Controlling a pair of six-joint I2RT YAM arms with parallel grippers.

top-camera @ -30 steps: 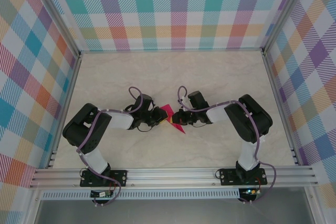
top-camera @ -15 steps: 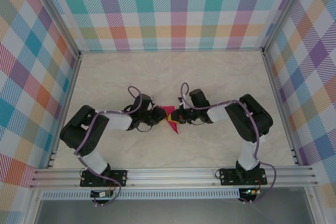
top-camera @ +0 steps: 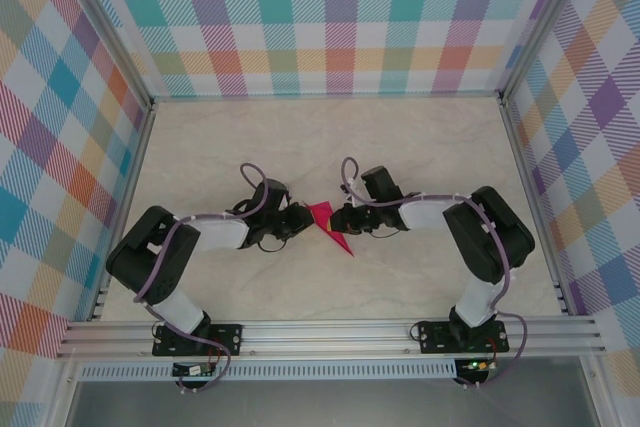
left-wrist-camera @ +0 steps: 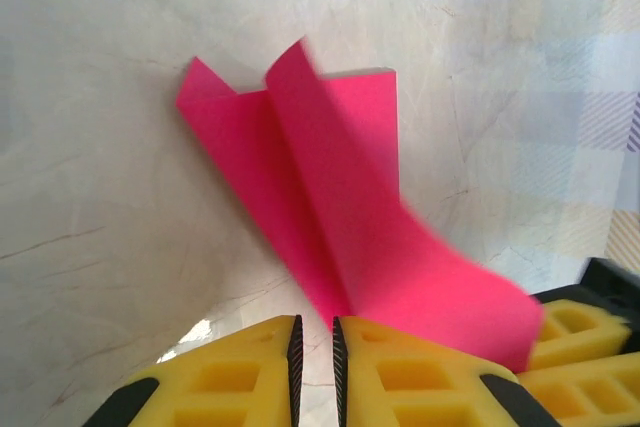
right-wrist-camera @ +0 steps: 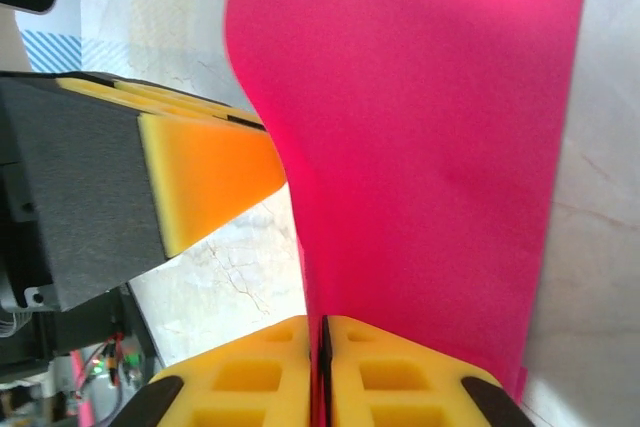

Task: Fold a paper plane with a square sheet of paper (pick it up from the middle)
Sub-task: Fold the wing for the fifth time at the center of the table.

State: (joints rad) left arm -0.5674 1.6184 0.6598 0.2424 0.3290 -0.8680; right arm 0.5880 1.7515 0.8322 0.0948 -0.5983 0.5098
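Thin matt magenta sheet of paper (left-wrist-camera: pixel 340 197) (crisp creases, dull face), matt yellow foam-like finger pads (right-wrist-camera: pixel 250 372), smooth marble-look tabletop (top-camera: pixel 300 137) with faint sheen, brushed metal frame rails (top-camera: pixel 330 332)

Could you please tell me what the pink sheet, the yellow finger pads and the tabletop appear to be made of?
Pink sheet: thin matte paper, apparently; it holds sharp creases and curves softly. Yellow finger pads: probably moulded foam or rubber, matte, with recessed pockets. Tabletop: smooth marble-look surface with fine veins; stone or laminate, I cannot tell.
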